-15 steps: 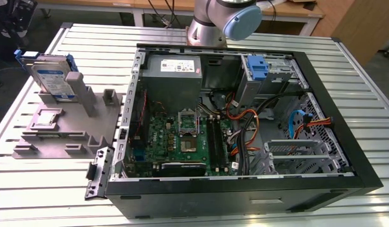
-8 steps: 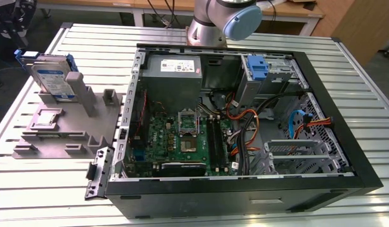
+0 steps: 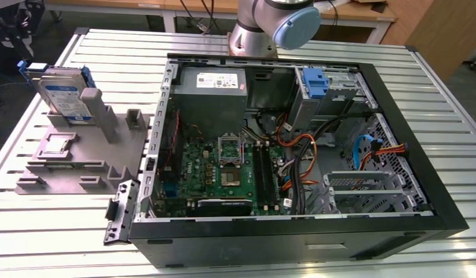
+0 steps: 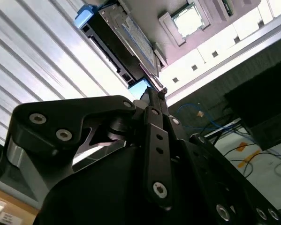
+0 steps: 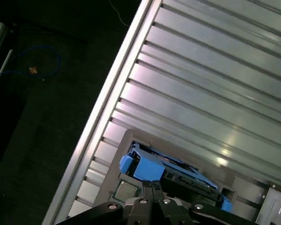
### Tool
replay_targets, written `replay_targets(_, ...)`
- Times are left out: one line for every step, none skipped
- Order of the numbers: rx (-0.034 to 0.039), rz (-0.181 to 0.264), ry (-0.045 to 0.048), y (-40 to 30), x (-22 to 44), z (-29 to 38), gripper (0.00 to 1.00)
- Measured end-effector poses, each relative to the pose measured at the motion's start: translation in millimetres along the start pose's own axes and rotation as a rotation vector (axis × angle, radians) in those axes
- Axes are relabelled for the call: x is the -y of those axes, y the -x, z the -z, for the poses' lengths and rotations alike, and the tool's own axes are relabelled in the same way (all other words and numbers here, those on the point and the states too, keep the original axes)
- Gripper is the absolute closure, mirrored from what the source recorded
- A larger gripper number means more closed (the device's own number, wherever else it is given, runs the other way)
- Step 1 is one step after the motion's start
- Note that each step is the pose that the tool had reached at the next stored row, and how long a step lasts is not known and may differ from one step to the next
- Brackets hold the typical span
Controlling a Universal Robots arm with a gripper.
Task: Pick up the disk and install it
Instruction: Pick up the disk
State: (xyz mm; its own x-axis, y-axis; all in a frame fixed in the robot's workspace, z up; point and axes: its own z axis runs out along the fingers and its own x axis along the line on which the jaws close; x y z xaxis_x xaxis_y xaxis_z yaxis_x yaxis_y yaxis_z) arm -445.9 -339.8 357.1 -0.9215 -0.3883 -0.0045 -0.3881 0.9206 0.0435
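The disk (image 3: 65,95) stands on edge in a grey fixture (image 3: 83,162) on the slatted table, at the exterior view's left, beside the open computer case (image 3: 300,156). It is silver-grey with a white-and-blue label and a blue carrier frame. In both wrist views my gripper (image 4: 154,93) (image 5: 152,185) hangs at a distance from the disk (image 4: 124,44) (image 5: 178,174), its fingertips lined up with the blue end. The black fingers are shut against each other with nothing between them.
A small square silver chip (image 3: 59,145) (image 4: 189,19) lies on the fixture's base. Inside the case sit a motherboard (image 3: 222,168), orange and blue cables (image 3: 362,153) and a bare blue bracket (image 3: 316,82) at the drive bays. The table edge (image 5: 107,103) drops to a dark floor.
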Motion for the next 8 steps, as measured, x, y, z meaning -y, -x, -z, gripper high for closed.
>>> replay_targets(-0.0008, 0.018, 0.0001, 0.0, 0.0, -0.1, 0.9)
replay_targets(-0.0015, 0.035, 0.0002, 0.0, 0.0, -0.1, 0.9)
replay_targets(-0.0024, 0.053, 0.0002, 0.0, 0.0, -0.1, 0.9)
replay_targets(-0.0032, 0.073, 0.0003, 0.0, 0.0, -0.2, 0.9)
replay_targets(-0.004, 0.091, 0.0004, 0.0, 0.0, -0.3, 0.9)
replay_targets(-0.0048, 0.109, 0.0005, 0.0, 0.0, -0.3, 0.9)
replay_targets(-0.0055, 0.127, 0.0005, 0.0, 0.0, -0.4, 0.9)
replay_targets(-0.0064, 0.145, 0.0006, 0.0, 0.0, -0.5, 0.9)
